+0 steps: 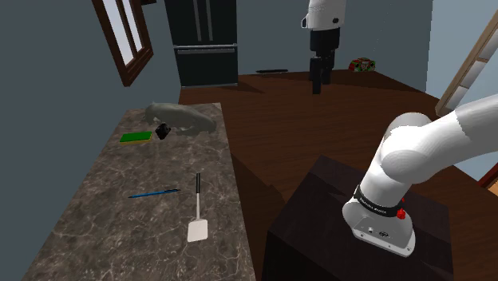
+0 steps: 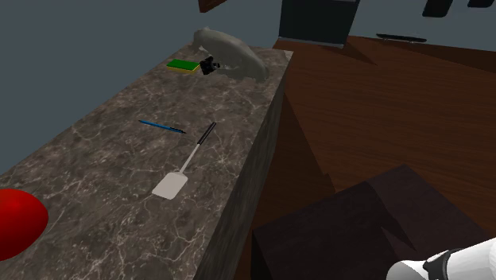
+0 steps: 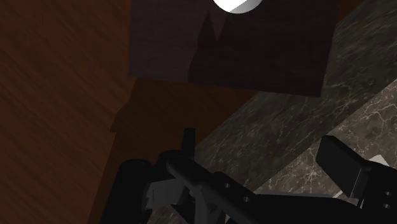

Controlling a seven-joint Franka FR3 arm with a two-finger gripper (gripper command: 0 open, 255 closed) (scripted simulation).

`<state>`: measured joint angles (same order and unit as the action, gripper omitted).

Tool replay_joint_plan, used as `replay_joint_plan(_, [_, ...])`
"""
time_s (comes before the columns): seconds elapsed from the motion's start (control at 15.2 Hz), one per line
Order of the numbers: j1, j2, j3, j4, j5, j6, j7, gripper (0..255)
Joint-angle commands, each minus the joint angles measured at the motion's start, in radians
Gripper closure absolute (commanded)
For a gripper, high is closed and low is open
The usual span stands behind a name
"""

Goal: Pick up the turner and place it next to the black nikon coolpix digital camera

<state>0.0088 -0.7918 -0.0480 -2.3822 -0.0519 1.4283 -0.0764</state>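
The turner (image 1: 197, 209) (image 2: 184, 165) lies flat on the dark marble counter (image 1: 96, 207) (image 2: 95, 159), near the edge that faces the stand. Its black handle points toward the far end and its pale blade toward the near end. The small black camera (image 1: 163, 132) (image 2: 208, 65) sits at the counter's far end, between a green pad and a grey lump. My gripper (image 1: 318, 86) (image 3: 267, 159) hangs high over the wooden floor, well off to the shoulder view's right of the counter. It is open, with nothing between its fingers (image 3: 343, 167).
A blue pen (image 1: 154, 192) (image 2: 161, 126) lies beside the turner's handle. A green pad (image 1: 136, 137) (image 2: 184, 65) and a grey rounded object (image 1: 183, 117) (image 2: 232, 52) flank the camera. A red object (image 2: 16, 223) sits at the counter's near end. The dark stand (image 1: 319, 231) (image 2: 350, 223) is beside the counter.
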Motion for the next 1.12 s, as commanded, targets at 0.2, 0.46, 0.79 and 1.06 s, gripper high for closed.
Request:
replay_joint_plan(0.2, [0.005,-0.013,0.062,-0.071,0.055,0.073,0.105,0])
replay_joint_plan(0.46, [0.016,-0.002,0.149,-0.146,0.129,0.182,0.242,0])
replay_joint_plan(0.79, [0.031,0.062,0.266,-0.203,0.214,0.336,0.408,0])
replay_joint_plan(1.06, [0.036,0.154,0.361,-0.217,0.266,0.471,0.541,0])
